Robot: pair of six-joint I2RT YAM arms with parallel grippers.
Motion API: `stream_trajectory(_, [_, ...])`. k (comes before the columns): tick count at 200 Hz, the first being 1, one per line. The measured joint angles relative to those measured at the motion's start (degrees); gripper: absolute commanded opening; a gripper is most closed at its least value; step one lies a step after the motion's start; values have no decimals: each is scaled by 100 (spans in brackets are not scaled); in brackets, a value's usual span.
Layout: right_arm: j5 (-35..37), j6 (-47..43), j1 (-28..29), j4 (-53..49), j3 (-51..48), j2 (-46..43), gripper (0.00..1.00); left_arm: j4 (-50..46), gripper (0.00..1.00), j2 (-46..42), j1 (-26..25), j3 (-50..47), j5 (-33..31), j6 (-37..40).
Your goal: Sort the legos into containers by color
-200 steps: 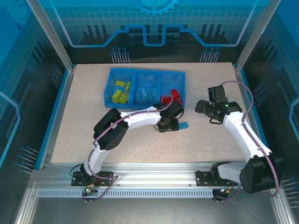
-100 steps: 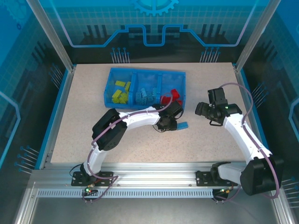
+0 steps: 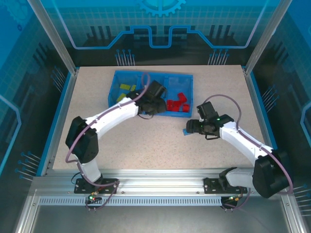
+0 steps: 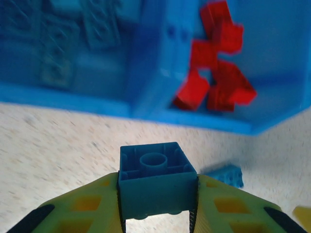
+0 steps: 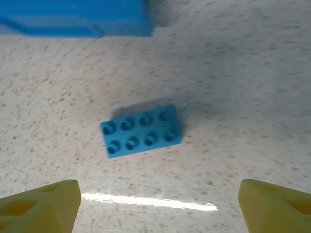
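Jaws of the left gripper [image 4: 156, 206] clench a blue brick [image 4: 155, 170], apparently short of the tray [image 4: 146, 99] — right gripper [image 5: 158, 206] gapes above a loose brick [image 5: 141, 131].

A speckled table [image 3: 146, 145] is carrying a blue tray [image 3: 170, 74] toward its far edge, and one blue brick [image 5: 141, 131] is lying studs-up nearby, apart from the tray.

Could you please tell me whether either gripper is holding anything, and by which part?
The left gripper pinches a blue brick by two opposite side walls. The right gripper, open over a loose blue brick on the table, holds nothing.
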Motion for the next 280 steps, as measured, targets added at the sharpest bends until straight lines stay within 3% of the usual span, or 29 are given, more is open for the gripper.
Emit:
stream_trajectory(48, [-81, -269, 704, 238, 195, 964, 97, -160, 33, 573, 929, 787, -39, 678])
stream_trajectory(115, [175, -415, 765, 461, 341, 1600, 98, -151, 36, 1486, 1322, 1067, 205, 979])
stream_trajectory(133, [310, -461, 765, 463, 387, 1631, 98, -111, 42, 1510, 1333, 1071, 297, 1025])
stream_trajectory(152, [391, -479, 767, 446, 387, 1593, 97, -59, 56, 1510, 1333, 1071, 382, 1051])
stream_trajectory(189, [573, -570, 863, 350, 389, 1344, 98, 136, 98, 1475, 1305, 1049, 544, 1091])
stream_trajectory(280, [649, -1375, 623, 221, 769, 1845, 97, 221, 99, 610, 1322, 455, 723, 883])
